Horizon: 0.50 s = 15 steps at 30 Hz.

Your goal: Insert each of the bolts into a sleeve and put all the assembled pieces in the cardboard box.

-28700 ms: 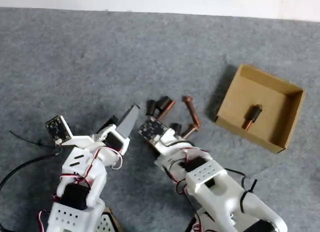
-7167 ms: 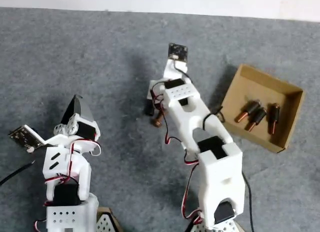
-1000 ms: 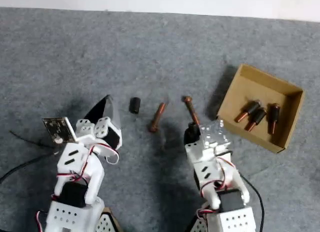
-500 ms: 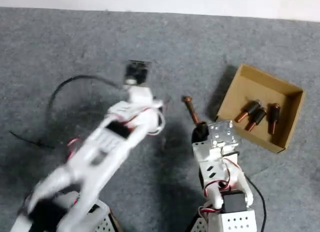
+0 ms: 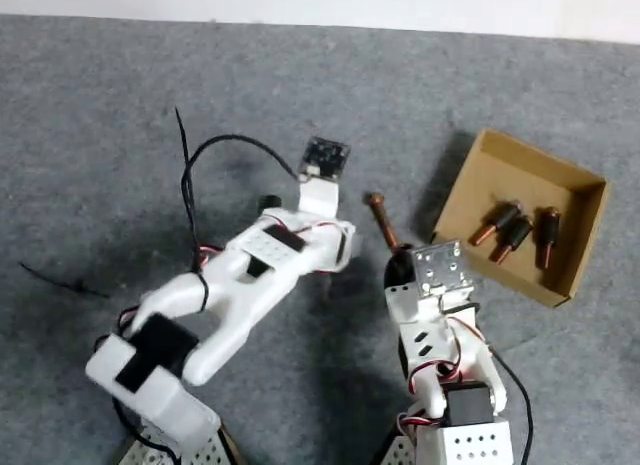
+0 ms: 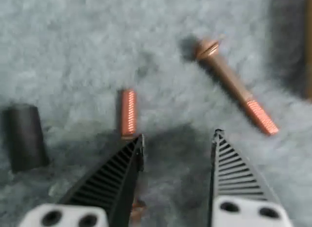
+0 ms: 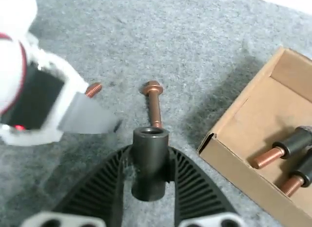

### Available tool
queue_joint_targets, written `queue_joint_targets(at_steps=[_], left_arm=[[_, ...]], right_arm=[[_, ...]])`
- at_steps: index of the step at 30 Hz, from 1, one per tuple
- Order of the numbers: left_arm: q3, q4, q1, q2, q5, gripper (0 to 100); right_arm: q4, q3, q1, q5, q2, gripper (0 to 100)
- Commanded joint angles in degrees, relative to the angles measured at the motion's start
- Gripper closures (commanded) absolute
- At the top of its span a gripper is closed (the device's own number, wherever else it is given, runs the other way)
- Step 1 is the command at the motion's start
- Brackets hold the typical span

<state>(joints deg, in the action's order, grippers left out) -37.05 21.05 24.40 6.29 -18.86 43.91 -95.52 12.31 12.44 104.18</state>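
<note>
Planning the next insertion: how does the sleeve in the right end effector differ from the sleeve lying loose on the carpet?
The held sleeve is clamped in the right end effector; the loose sleeve lies free on the carpet. The held sleeve shows its open bore; the loose sleeve lies on its side. Both are black cylinders with no bolt sticking out.

Grey carpet-like mat (image 5: 110, 75) meets a white edge (image 5: 300, 0).
</note>
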Motion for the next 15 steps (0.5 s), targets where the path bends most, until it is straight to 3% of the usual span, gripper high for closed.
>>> queue_joint_targets(at_steps=[1,7,15], left_arm=[[3.21,0.00,-3.38,0.22,0.88,78],[3.30,6.86,-3.38,-6.73,0.88,78],[3.38,7.21,-7.34,-6.81,3.52,78]], right_arm=[[-1.45,-0.75,-0.66,0.44,1.19,99.5],[-1.45,-0.75,-0.48,0.53,1.19,99.5],[-1.45,-0.84,-0.48,0.62,1.19,99.5]])
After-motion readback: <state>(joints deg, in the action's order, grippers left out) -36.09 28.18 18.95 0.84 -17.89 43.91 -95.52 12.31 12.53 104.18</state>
